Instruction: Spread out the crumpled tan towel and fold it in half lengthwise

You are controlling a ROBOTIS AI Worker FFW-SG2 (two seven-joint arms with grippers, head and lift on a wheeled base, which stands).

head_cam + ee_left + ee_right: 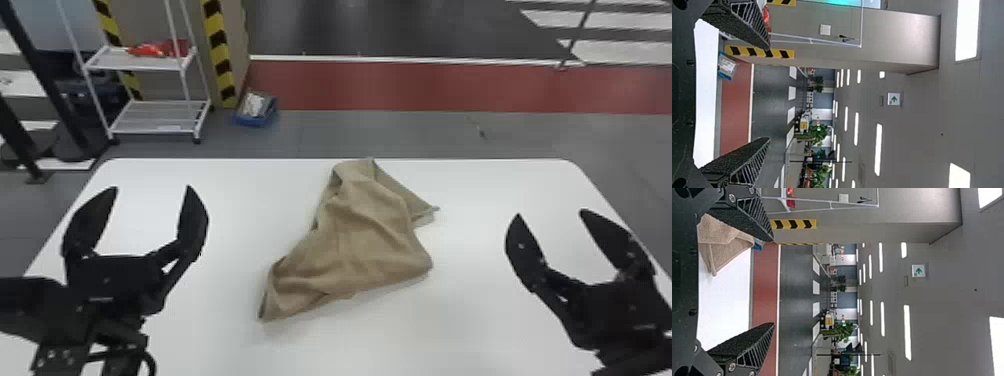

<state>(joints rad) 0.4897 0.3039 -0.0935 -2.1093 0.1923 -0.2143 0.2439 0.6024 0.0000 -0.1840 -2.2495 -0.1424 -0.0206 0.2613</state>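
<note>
The tan towel (360,235) lies crumpled near the middle of the white table, its upper end at the far edge and a pointed corner toward the near left. My left gripper (152,189) is held left of the towel, open, with nothing between its fingers. On the towel's other side, my right gripper (550,215) also stands open and apart from the cloth. In the left wrist view the left gripper (769,93) has its fingers wide apart. The right wrist view has the right gripper (773,282) likewise spread, with part of the towel (723,244) beyond one finger.
The white table (225,200) has rounded far corners. Beyond it on the floor stand a white rack (150,116) at the left and a blue bin (256,121) beside a striped pillar (218,55).
</note>
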